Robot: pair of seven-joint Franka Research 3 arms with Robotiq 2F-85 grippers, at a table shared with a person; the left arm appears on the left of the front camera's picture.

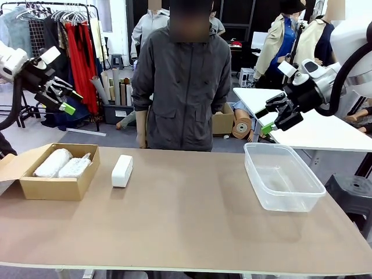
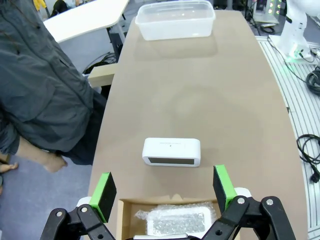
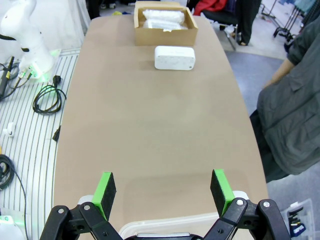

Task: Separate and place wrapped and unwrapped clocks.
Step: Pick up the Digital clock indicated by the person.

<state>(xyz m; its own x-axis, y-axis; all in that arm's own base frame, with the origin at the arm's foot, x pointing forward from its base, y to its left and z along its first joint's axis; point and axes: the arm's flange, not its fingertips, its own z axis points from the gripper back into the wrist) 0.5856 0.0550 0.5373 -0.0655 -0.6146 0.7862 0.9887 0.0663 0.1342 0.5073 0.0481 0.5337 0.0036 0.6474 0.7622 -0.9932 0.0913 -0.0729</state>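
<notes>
left end effector (image 2: pixel 163 190) wide, empty | right end effector (image 3: pixel 162 191) wide, empty | wrapped clocks (image 1: pixel 63 164) sorted into box (image 1: pixel 52 187) | bare clock (image 1: pixel 122 170) outside, likely bound for tub (image 1: pixel 290 201)

A left wrapped clock (image 1: pixel 52 163) and a right wrapped clock (image 1: pixel 75 167), both white blocks bundled in crinkly translucent plastic, are lying side by side, touching, inside the open cardboard box (image 1: pixel 49 189) at the left end of the table (image 1: pixel 192 226). The unwrapped clock (image 1: pixel 122 170), a smooth, matte white rectangular block with rounded corners, is sitting on the bare tabletop just right of the box. It is resting apart from the box, with its long side running near to far and its grey display face pointing left toward the box.
</notes>
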